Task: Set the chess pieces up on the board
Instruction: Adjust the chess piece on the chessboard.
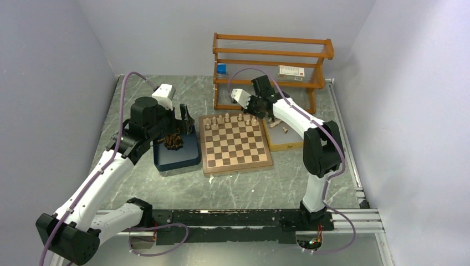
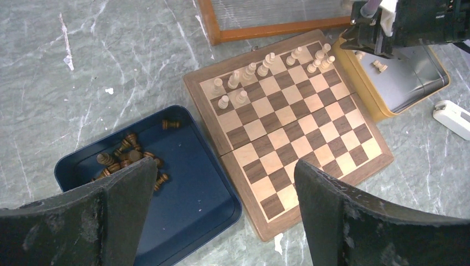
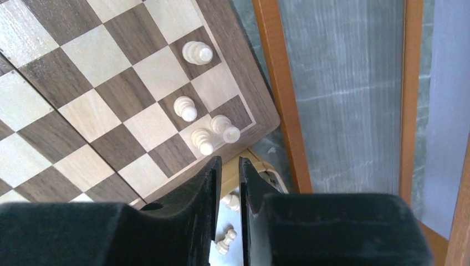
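The board (image 2: 299, 138) lies flat on the desk (image 2: 83, 83), between a dark blue tray (image 2: 205, 221) and a tan tray (image 2: 360, 94). Pale pieces (image 2: 266, 61) stand on its far rows. The dark pieces (image 2: 124, 158) lie heaped in the blue tray. The left pincer (image 2: 225, 166) hangs above this tray, spread wide. The right pincer (image 3: 229, 162) is over the board's far corner beside the tan tray, its fingers close with a thin slit between; whether they pinch something, I cannot tell.

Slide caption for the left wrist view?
Open left gripper above blue tray of dark pieces; board alongside holds pale pieces along one edge.
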Motion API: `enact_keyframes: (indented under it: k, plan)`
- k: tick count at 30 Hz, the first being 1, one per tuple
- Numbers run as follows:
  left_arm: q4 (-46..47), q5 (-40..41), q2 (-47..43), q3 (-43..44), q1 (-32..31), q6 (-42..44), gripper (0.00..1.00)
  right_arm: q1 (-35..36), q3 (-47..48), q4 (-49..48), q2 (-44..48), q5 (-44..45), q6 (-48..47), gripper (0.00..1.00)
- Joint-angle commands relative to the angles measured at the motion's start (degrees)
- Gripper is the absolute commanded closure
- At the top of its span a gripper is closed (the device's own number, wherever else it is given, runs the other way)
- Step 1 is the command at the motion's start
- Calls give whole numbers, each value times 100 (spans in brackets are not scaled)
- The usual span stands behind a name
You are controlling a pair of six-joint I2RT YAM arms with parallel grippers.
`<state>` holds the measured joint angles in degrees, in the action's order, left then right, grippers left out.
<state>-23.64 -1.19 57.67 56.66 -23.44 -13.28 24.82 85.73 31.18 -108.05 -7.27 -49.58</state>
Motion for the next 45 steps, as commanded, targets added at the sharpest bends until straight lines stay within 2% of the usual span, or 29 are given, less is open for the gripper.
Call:
enact_keyframes:
  k: [1,10,24,45]
  plan:
    - [39,84,-80,-24,11,6,2,-3,-63,-344,-175,-95,-393,78]
    - [44,65,-75,-24,6,5,2,-3,-563,-940,-38,41,-716,76]
    - [44,75,-63,-24,6,18,2,-3,-582,-1056,-245,135,-871,74]
    - [44,66,-76,-24,6,15,2,1,-541,-1127,-405,155,-931,79]
